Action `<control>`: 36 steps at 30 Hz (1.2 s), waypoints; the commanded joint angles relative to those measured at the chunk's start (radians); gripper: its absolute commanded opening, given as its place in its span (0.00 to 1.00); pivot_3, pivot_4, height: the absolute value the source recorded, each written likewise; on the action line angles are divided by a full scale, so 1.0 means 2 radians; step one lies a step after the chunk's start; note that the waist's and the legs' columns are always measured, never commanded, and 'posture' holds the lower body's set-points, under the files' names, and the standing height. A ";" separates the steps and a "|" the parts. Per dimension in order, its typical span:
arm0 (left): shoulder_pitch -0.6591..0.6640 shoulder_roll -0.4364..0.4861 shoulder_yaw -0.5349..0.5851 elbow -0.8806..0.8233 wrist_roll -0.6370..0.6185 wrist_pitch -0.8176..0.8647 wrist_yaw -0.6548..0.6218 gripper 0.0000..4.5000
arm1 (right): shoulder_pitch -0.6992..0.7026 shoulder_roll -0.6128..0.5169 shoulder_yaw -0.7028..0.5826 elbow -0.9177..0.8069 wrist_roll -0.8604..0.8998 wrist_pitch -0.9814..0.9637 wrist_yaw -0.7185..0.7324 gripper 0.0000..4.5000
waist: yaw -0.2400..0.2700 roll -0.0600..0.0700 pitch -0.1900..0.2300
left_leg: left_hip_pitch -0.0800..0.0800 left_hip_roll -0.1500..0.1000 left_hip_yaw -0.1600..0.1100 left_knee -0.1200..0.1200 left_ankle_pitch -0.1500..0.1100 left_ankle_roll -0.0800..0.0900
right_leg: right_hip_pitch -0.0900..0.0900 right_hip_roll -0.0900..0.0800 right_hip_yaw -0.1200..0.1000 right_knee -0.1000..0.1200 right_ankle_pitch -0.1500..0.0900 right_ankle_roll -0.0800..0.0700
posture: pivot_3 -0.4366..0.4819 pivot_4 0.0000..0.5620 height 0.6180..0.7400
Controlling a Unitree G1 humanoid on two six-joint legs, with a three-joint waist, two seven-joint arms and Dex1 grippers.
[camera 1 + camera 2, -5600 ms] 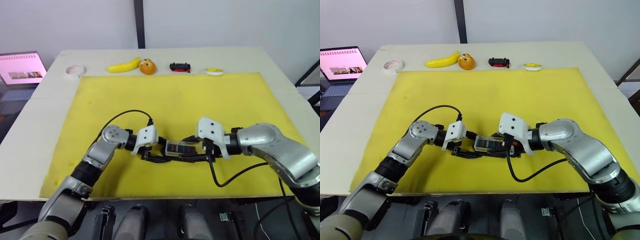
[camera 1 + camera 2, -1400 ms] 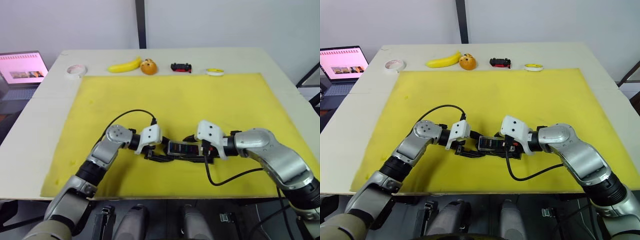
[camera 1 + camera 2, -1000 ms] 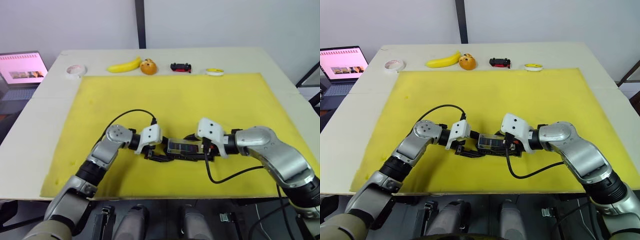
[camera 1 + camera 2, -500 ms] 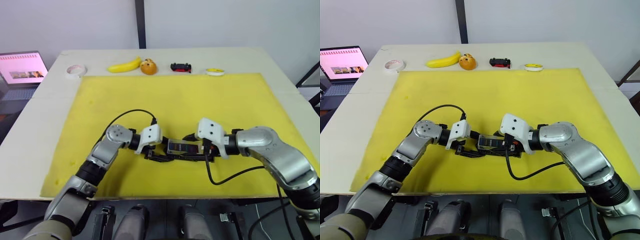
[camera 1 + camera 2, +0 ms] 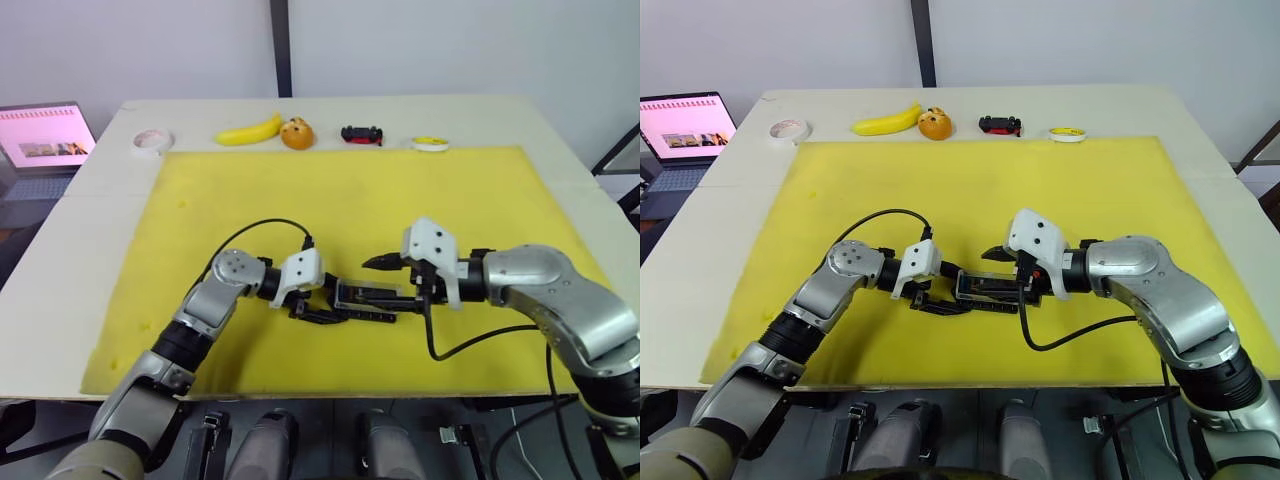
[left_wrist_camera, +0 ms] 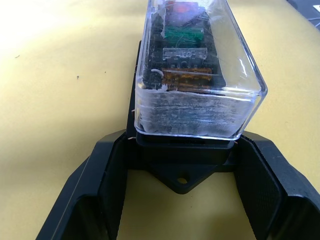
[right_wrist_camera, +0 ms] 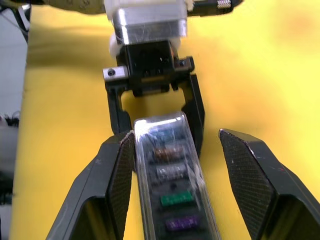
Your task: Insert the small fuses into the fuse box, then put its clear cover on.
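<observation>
A laptop (image 5: pixel 45 135) with a pink screen is seen far to the left of the yellow mat (image 5: pixel 300 200), off the table (image 5: pixel 80 210). Along the far edge of the mat, from left to right, a roll of tape (image 5: pixel 150 141), a banana (image 5: pixel 247 130), an orange fruit (image 5: pixel 295 133), a black-and-red toy car (image 5: pixel 361 134) and a small yellow-and-white roll (image 5: pixel 430 143) are laid on the table.

On the near middle of the mat the fuse box (image 5: pixel 366 297) is placed, with the clear cover (image 6: pixel 197 65) seated on top of it. Through the cover the small fuses (image 7: pixel 175 197) are seen in their slots. The left end of the box is gripped at its base by the left gripper (image 5: pixel 318 302), whose fingers (image 6: pixel 102 185) are closed against both sides. At the right end of the box the right gripper (image 5: pixel 1008 266) is held with its fingers (image 7: pixel 117 175) spread wide. One finger lies just beside the cover; the other is well apart.
</observation>
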 commanded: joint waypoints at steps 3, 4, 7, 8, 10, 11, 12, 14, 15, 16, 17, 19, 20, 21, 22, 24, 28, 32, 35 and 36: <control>-0.004 -0.006 0.002 -0.003 0.004 -0.003 0.007 0.56 | 0.019 0.025 -0.014 -0.006 0.010 -0.032 -0.009 0.23 | 0.000 0.000 0.000 | 0.000 0.000 0.000 0.000 0.000 0.000 | 0.000 0.000 0.000 0.000 0.000 0.000 | 0.48 0.27 1.00; -0.004 -0.006 0.001 -0.003 0.004 -0.003 0.008 0.56 | 0.024 0.029 -0.011 -0.004 0.009 -0.035 -0.011 0.11 | 0.000 0.000 0.000 | 0.000 0.000 0.000 0.000 0.000 0.000 | 0.000 0.000 0.000 0.000 0.000 0.000 | 0.48 0.27 1.00; -0.004 -0.007 0.001 -0.004 0.004 -0.001 0.008 0.56 | 0.035 0.042 -0.001 -0.001 0.003 -0.038 -0.025 0.00 | 0.000 0.000 0.000 | 0.000 0.000 0.000 0.000 0.000 0.000 | 0.000 0.000 0.000 0.000 0.000 0.000 | 0.48 0.27 1.00; -0.004 -0.007 0.001 -0.005 0.005 -0.001 0.009 0.56 | 0.040 0.045 0.004 -0.001 0.000 -0.038 -0.029 0.00 | 0.000 0.000 0.000 | 0.000 0.000 0.000 0.000 0.000 0.000 | 0.000 0.000 0.000 0.000 0.000 0.000 | 0.48 0.27 1.00; -0.003 -0.007 0.001 -0.006 0.005 0.000 0.009 0.56 | 0.047 0.047 0.010 0.001 -0.006 -0.040 -0.033 0.00 | 0.000 0.000 0.000 | 0.000 0.000 0.000 0.000 0.000 0.000 | 0.000 0.000 0.000 0.000 0.000 0.000 | 0.48 0.27 1.00; -0.003 -0.008 0.001 -0.006 0.005 0.000 0.009 0.56 | 0.051 0.044 0.017 0.006 -0.016 -0.039 -0.036 0.00 | 0.000 0.000 0.000 | 0.000 0.000 0.000 0.000 0.000 0.000 | 0.000 0.000 0.000 0.000 0.000 0.000 | 0.48 0.27 1.00; -0.002 -0.008 0.001 -0.007 0.005 0.001 0.009 0.56 | 0.055 0.039 0.026 0.013 -0.025 -0.037 -0.038 0.00 | 0.000 0.000 0.000 | 0.000 0.000 0.000 0.000 0.000 0.000 | 0.000 0.000 0.000 0.000 0.000 0.000 | 0.48 0.27 1.00; -0.002 -0.007 0.001 -0.007 0.005 0.001 0.009 0.56 | 0.061 0.024 0.049 0.025 -0.048 -0.031 -0.039 0.00 | -0.001 0.000 0.000 | 0.000 0.000 0.000 0.000 0.000 0.000 | 0.000 0.000 0.000 0.000 0.000 0.000 | 0.48 0.27 1.00; -0.002 -0.007 0.001 -0.007 0.005 0.001 0.009 0.56 | 0.064 0.019 0.061 0.032 -0.060 -0.027 -0.042 0.00 | -0.001 0.000 0.000 | 0.000 0.000 0.000 0.000 0.000 0.000 | 0.000 0.000 0.000 0.000 0.000 0.000 | 0.48 0.27 1.00; -0.002 -0.007 0.001 -0.008 0.005 0.002 0.009 0.56 | 0.065 0.017 0.067 0.037 -0.066 -0.021 -0.045 0.00 | -0.001 0.000 -0.001 | 0.000 0.000 0.000 0.000 0.000 0.000 | 0.000 0.000 0.000 0.000 0.000 0.000 | 0.48 0.27 1.00; -0.002 -0.008 0.001 -0.007 0.005 0.001 0.009 0.56 | 0.065 0.015 0.072 0.042 -0.068 -0.014 -0.048 0.00 | 0.000 0.000 -0.001 | 0.001 0.000 0.000 0.000 0.000 0.000 | 0.001 0.000 0.000 0.000 0.000 0.000 | 0.48 0.27 1.00; -0.002 -0.008 0.000 -0.006 0.005 0.001 0.009 0.56 | 0.065 0.014 0.077 0.045 -0.069 -0.004 -0.053 0.00 | 0.000 0.000 -0.001 | 0.002 0.000 0.000 0.000 0.000 0.000 | 0.002 0.000 0.000 0.000 0.000 0.000 | 0.48 0.27 1.00; -0.002 -0.008 0.000 -0.006 0.005 0.000 0.009 0.56 | 0.065 0.014 0.078 0.046 -0.068 0.001 -0.055 0.00 | -0.001 0.000 -0.001 | 0.004 0.000 0.000 -0.001 -0.001 0.001 | 0.004 0.000 0.000 -0.001 0.000 0.000 | 0.48 0.27 1.00; -0.002 -0.008 0.000 -0.005 0.005 -0.001 0.009 0.56 | 0.066 0.016 0.078 0.046 -0.066 0.006 -0.059 0.00 | -0.001 0.000 -0.001 | 0.006 0.000 0.000 -0.001 -0.001 0.001 | 0.006 0.000 0.000 -0.001 0.000 0.000 | 0.48 0.27 1.00; -0.002 -0.008 -0.001 -0.005 0.005 -0.002 0.009 0.56 | 0.066 0.019 0.074 0.046 -0.062 0.014 -0.064 0.00 | -0.001 0.000 -0.001 | 0.008 0.000 0.000 -0.002 -0.001 0.002 | 0.009 0.000 0.000 -0.003 0.000 0.000 | 0.48 0.27 1.00; -0.001 -0.008 -0.001 -0.004 0.005 -0.003 0.009 0.56 | 0.064 0.027 0.064 0.048 -0.050 0.035 -0.074 0.00 | -0.001 0.000 -0.001 | 0.008 0.000 -0.001 -0.002 -0.001 0.002 | 0.009 0.000 -0.001 -0.003 0.000 0.000 | 0.48 0.27 1.00; 0.001 -0.011 -0.003 -0.007 0.006 -0.005 0.009 0.56 | 0.060 0.035 0.043 0.055 -0.024 0.080 -0.085 0.00 | -0.001 0.000 -0.002 | 0.008 0.000 -0.001 -0.002 -0.001 0.002 | 0.009 0.000 -0.001 -0.003 0.000 0.000 | 0.48 0.27 1.00; 0.000 -0.013 -0.004 -0.009 0.006 -0.005 0.009 0.56 | 0.047 0.045 0.030 0.062 -0.005 0.111 -0.096 0.00 | 0.000 0.000 -0.002 | 0.008 0.000 -0.001 -0.002 -0.001 0.002 | 0.009 0.000 -0.001 -0.003 0.000 0.000 | 0.48 0.27 1.00; -0.001 -0.013 -0.004 -0.008 0.007 -0.005 0.009 0.56 | 0.041 0.048 0.035 0.067 -0.009 0.112 -0.102 0.00 | 0.000 0.000 -0.002 | 0.008 0.000 -0.001 -0.002 -0.001 0.002 | 0.009 0.000 -0.001 -0.003 0.000 0.000 | 0.48 0.27 1.00; -0.001 -0.012 -0.004 -0.007 0.008 -0.006 0.009 0.56 | 0.040 0.049 0.035 0.068 -0.010 0.108 -0.103 0.00 | 0.000 0.000 -0.002 | 0.008 0.000 -0.001 -0.002 -0.001 0.002 | 0.009 0.000 -0.001 -0.003 0.000 0.000 | 0.48 0.27 1.00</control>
